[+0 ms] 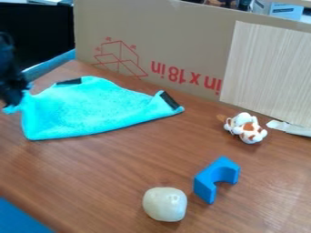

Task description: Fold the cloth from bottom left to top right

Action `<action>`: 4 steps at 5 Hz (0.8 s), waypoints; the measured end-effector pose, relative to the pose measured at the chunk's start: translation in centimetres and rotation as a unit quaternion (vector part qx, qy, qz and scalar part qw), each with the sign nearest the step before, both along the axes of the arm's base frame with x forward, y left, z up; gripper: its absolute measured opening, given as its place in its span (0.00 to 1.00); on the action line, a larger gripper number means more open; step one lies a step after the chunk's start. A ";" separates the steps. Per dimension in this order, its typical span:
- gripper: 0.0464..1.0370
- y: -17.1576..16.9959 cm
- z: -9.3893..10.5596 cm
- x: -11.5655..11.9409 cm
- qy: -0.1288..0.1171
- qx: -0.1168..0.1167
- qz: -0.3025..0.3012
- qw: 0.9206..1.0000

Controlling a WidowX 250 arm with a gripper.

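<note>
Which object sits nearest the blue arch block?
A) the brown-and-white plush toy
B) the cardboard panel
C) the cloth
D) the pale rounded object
D: the pale rounded object lies just left of the blue arch block in the image, with only a narrow strip of table between them.

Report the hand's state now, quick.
Hand: closed, holding the blue cloth by its left corner.
</note>
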State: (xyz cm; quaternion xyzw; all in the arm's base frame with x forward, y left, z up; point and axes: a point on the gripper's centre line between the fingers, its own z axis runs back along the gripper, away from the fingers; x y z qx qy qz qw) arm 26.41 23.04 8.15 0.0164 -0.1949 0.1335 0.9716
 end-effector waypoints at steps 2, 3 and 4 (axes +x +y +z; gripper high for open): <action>0.01 -5.2 0.9 6.0 0.003 0.011 -0.020 1.000; 0.01 -7.9 1.3 8.6 0.004 0.003 -0.023 1.000; 0.01 -10.2 1.5 10.8 0.007 -0.005 -0.020 1.000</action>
